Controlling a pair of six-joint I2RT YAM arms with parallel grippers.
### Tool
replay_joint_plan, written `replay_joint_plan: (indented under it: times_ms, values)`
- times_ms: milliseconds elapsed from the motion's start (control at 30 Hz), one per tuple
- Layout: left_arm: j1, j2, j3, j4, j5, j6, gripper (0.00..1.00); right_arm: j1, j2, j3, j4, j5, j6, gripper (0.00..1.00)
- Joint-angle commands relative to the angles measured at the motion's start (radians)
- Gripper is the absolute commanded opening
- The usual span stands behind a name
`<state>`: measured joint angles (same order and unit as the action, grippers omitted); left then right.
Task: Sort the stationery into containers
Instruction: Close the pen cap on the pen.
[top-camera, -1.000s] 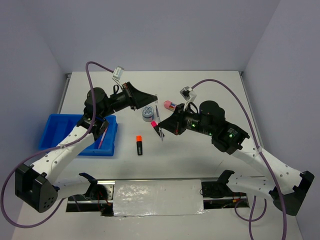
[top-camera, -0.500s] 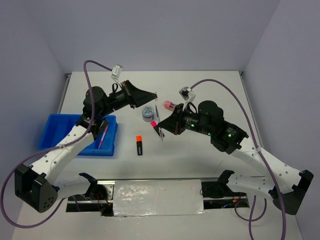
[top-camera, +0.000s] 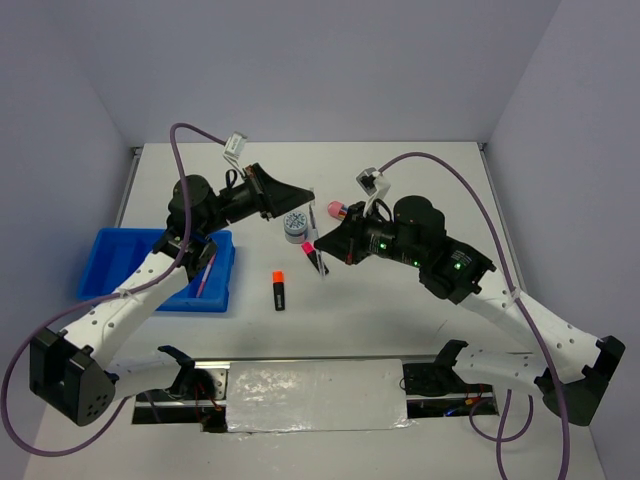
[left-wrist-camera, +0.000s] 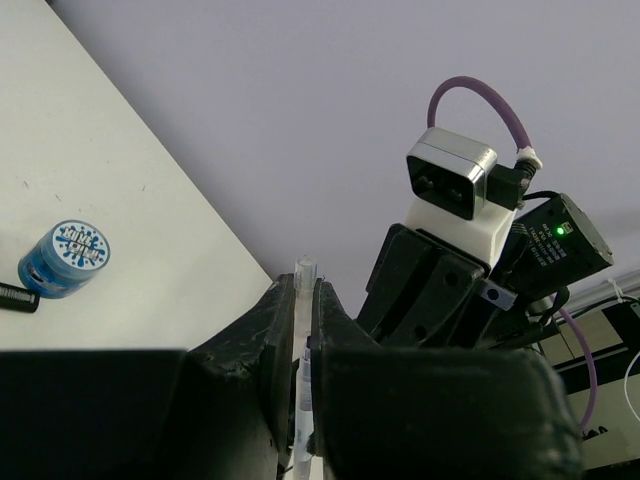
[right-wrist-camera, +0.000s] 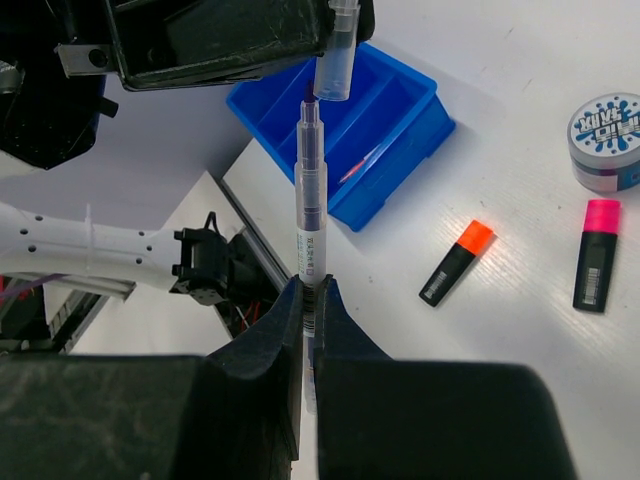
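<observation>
My left gripper (top-camera: 311, 196) is shut on a clear pen cap (left-wrist-camera: 303, 300), held up in the air over the table's middle. My right gripper (top-camera: 319, 266) is shut on a thin grey pen (right-wrist-camera: 311, 215) that points up at the cap (right-wrist-camera: 337, 55); the pen's tip is just below the cap's mouth. The blue tray (top-camera: 115, 265) sits at the left with a pink pen (top-camera: 205, 275) in its right compartment. On the table lie an orange-capped highlighter (top-camera: 279, 290), a pink-capped highlighter (right-wrist-camera: 596, 255), a blue-white tub (top-camera: 296, 226) and a pink capsule case (top-camera: 339, 210).
The tub (left-wrist-camera: 65, 258) and a black highlighter end (left-wrist-camera: 18, 297) show in the left wrist view, with the right arm's wrist camera (left-wrist-camera: 455, 190) close ahead. The tray (right-wrist-camera: 395, 130) shows between the two grippers in the right wrist view. Grey walls surround the table.
My right gripper has moved only very slightly left with the pen. The left gripper has barely moved.
</observation>
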<state>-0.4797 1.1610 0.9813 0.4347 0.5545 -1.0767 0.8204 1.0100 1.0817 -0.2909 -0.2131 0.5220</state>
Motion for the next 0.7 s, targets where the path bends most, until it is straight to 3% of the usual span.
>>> replay_joint_plan:
  times_ms: [0,667]
  values:
    - [0.003,-0.03,0.0,0.056,0.013,0.008,0.0,0.005,-0.004,0.046,0.001,0.023,-0.02,0.0]
    - [0.003,-0.034,0.031,0.01,-0.013,0.031,0.0,0.002,-0.022,0.038,-0.019,0.021,-0.042,0.0]
